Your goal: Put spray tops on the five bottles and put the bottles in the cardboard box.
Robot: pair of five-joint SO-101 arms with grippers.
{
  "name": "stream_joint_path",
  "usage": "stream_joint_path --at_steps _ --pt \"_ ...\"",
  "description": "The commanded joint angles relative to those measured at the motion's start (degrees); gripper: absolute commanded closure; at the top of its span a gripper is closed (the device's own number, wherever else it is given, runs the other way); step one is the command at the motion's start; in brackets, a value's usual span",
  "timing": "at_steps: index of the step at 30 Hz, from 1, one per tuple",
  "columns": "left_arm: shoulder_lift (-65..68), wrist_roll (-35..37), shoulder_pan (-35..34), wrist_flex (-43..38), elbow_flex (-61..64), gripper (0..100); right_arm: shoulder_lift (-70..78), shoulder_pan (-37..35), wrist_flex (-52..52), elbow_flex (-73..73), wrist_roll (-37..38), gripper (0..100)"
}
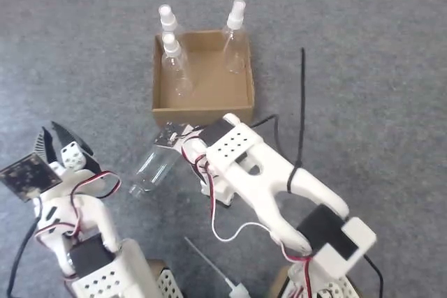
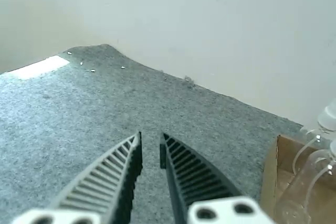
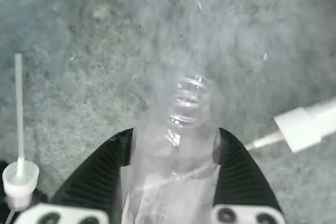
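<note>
Three capped bottles (image 1: 174, 61) stand at the cardboard box (image 1: 202, 111): two clearly inside, the far-left one cannot be placed. Right pincer (image 3: 176, 135) is clamped on an uncapped bottle (image 1: 155, 169) just before the box, and left pincer (image 2: 151, 142) is slightly apart, empty, well aside. Judged outstanding: fit a loose spray top (image 3: 302, 128) from the surface (image 1: 363, 102), then box this bottle

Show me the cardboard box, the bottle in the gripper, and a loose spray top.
Box (image 1: 202, 112), high view, on its front wall.
Bottle (image 3: 189, 100), right wrist view, on its threaded neck.
Spray top (image 3: 296, 128), right wrist view, on its white head.
</note>
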Motion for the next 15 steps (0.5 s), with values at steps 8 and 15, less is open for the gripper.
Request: stream_joint_path --at_steps 8,15 --pt "-0.88 0.70 -0.18 -2.02 0.04 95 -13.93 0.13 7.96 -2.29 -1.23 92.2" --pt "-0.88 0.70 -0.18 -2.02 0.04 95 -21.76 0.13 8.22 -0.35 -6.42 92.2"
